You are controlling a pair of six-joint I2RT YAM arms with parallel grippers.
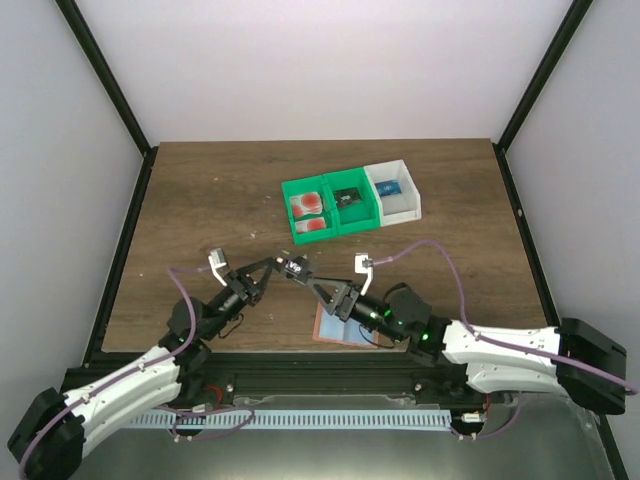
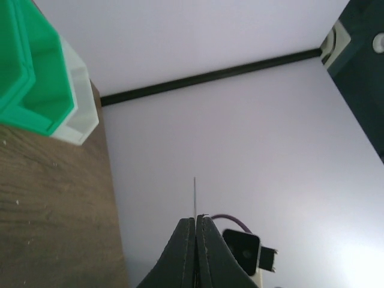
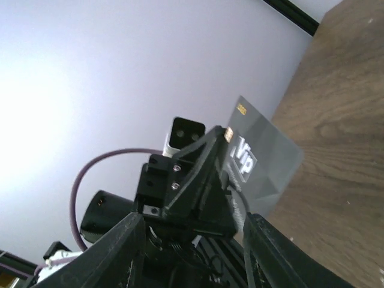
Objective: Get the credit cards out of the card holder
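A dark grey credit card (image 3: 267,159) with "Vip" printed on it is pinched in my left gripper (image 2: 196,217), which is shut on it. The left wrist view shows this card (image 2: 194,195) only as a thin edge above the fingertips. In the top view the left gripper (image 1: 277,266) holds the card (image 1: 293,266) above the table. My right gripper (image 3: 193,221) is open and faces the left gripper (image 3: 201,180) from close by, its fingers apart on either side and touching nothing. The salmon-pink card holder (image 1: 335,328) lies flat under the right arm, partly hidden.
A green bin (image 1: 318,231) at the back holds pale cards with red blots (image 1: 308,208). A second green compartment (image 1: 350,200) and a white bin (image 1: 392,190) adjoin it on the right. The left wrist view shows the bins (image 2: 36,72) at its upper left.
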